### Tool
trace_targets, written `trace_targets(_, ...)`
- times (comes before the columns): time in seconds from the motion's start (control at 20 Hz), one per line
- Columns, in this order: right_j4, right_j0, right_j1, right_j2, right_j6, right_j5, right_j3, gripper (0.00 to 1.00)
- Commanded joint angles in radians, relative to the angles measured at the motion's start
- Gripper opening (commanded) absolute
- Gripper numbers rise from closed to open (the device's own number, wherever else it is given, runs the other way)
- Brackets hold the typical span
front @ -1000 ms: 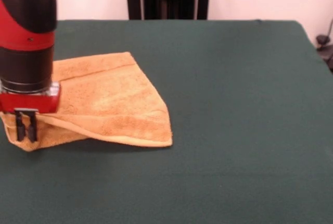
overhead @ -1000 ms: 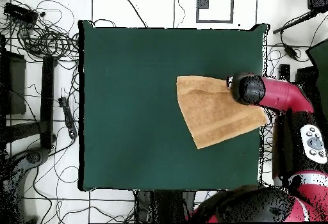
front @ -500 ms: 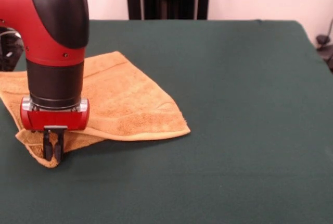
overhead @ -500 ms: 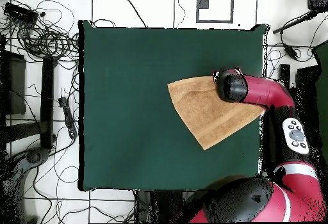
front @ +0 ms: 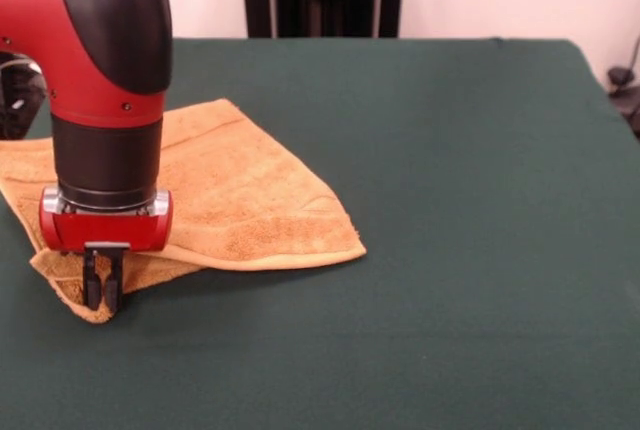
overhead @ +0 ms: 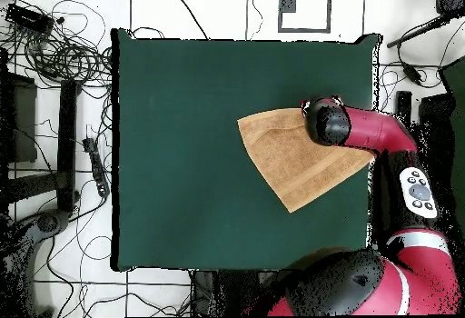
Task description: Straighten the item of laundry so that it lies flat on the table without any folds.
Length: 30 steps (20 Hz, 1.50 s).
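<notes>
Front view, arm vertical, gripper (front: 102, 288) pinching folded towel (front: 240, 200) corner, on green table (front: 460, 250)

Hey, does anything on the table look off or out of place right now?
Yes: the towel is folded over itself, a lower layer poking out beneath the gripper, whose fingers pinch that corner. It lies skewed near one edge of the table.

The small golden-orange terry-cloth towel (front: 240, 200) lies folded on the large table covered in dark green felt-like cloth (front: 470, 250), at its left side in the front view. The red and black arm's gripper (front: 102, 288) stands on the towel's near left corner, over a lower layer
</notes>
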Motion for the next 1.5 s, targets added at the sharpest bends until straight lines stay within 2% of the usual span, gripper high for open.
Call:
trace_targets(0.05,0.05,0.041,0.134,0.067,0.153,-0.026,0.135,0.0)
trace_targets(0.25,0.07,0.024,0.145,0.067,0.145,-0.012,0.126,0.0)
trace_targets(0.55,0.124,0.047,0.156,0.014,0.2,0.021,0.106,0.0)
trace_targets(1.05,0.161,0.06,0.159,-0.011,0.177,0.012,0.103,0.0)
trace_targets(1.5,0.186,0.117,0.169,-0.086,0.22,0.039,0.071,0.0)
